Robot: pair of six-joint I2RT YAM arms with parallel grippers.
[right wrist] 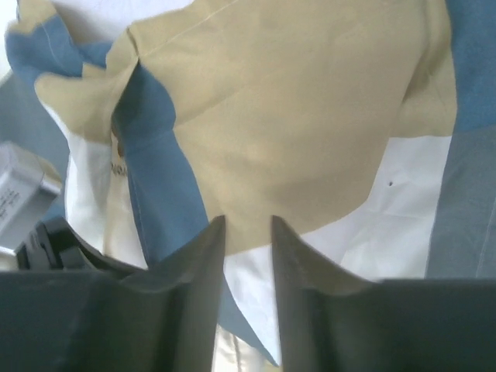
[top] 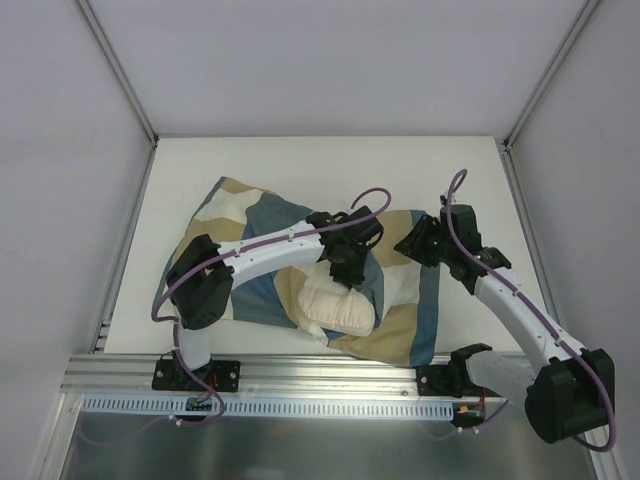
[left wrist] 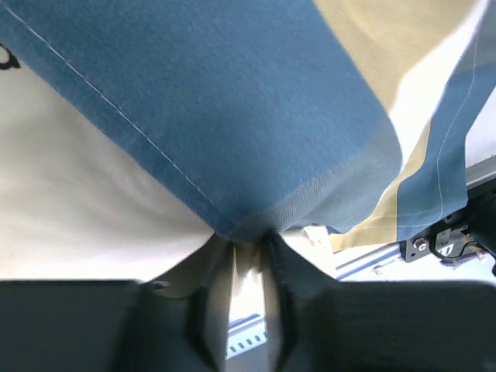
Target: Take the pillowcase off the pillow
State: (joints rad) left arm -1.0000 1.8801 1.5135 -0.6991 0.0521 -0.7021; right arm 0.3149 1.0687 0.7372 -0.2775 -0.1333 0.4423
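Pillowcase (top: pixel 405 300): lying rumpled on counter (top: pixel 300 160), pillow (top: pixel 335 305) poking out near its front edge. Left claw (left wrist: pixel 246 236) at a blue fold (jaws nearly together). Right claw (right wrist: pixel 246 225) standing slightly parted, gripping nothing.

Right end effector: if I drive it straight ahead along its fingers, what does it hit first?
The pillowcase: its tan block fills the wrist view just beyond the right end effector. It looks very near, though depth is unclear.
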